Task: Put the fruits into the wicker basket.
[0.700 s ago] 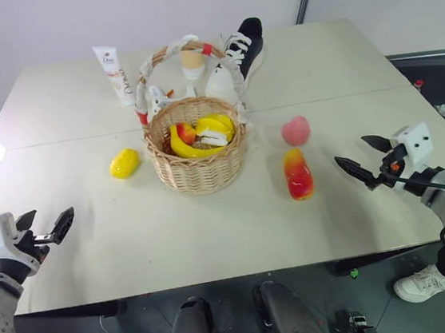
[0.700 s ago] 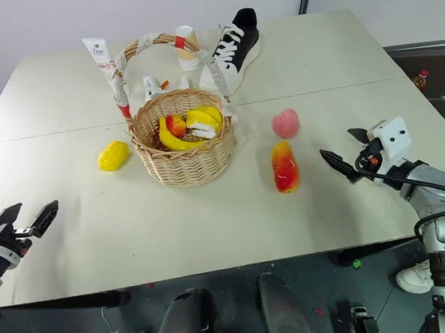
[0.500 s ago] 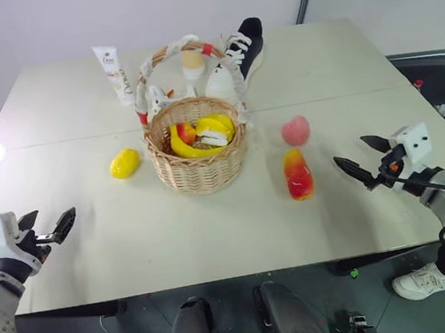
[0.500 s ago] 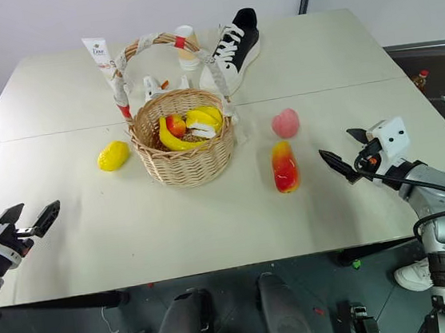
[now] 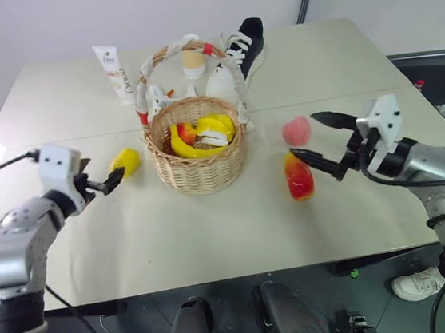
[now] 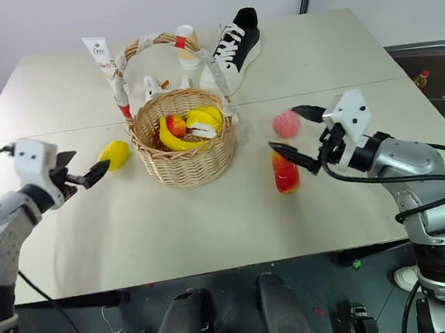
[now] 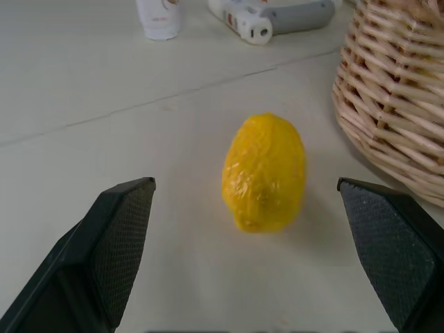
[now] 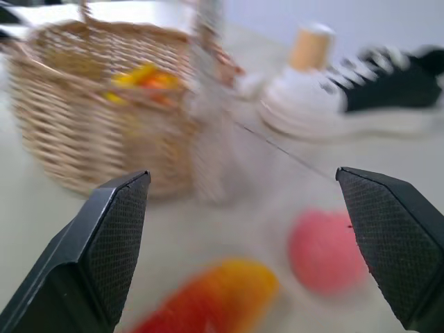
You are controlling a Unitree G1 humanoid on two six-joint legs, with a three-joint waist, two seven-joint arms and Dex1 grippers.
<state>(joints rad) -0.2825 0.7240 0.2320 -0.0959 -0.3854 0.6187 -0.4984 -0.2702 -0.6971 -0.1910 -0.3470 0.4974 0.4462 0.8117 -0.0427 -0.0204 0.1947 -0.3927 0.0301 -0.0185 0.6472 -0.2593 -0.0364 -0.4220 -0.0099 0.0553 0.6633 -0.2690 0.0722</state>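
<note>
Left gripper (image 5: 110,181), fingers spread and empty, faces the glossy yellow lemon-shaped fruit (image 5: 125,162) on the pale counter (image 5: 214,232), beside the round woven wicker basket (image 5: 197,157) holding a yellow banana (image 5: 184,148). Right gripper (image 5: 320,141), likewise spread, hovers near the red-orange mango (image 5: 298,176) and round pink peach (image 5: 296,131).

Wicker basket (image 6: 181,143) is sitting left of centre on the bench (image 6: 212,216), holding a banana (image 6: 173,142) and other fruit. Lemon (image 6: 113,155) is lying just left of it. Left end effector (image 6: 85,173) is hanging open at mid-left, tips just beside the lemon. Peach (image 6: 285,123) and mango (image 6: 285,168) are lying right of the basket. Right end effector (image 6: 293,136) is spreading wide at centre-right, one finger by each fruit. Shoe (image 6: 233,47), paper cup (image 6: 187,48) and tube (image 6: 101,57) are sitting along the upper part of the frame.
</note>
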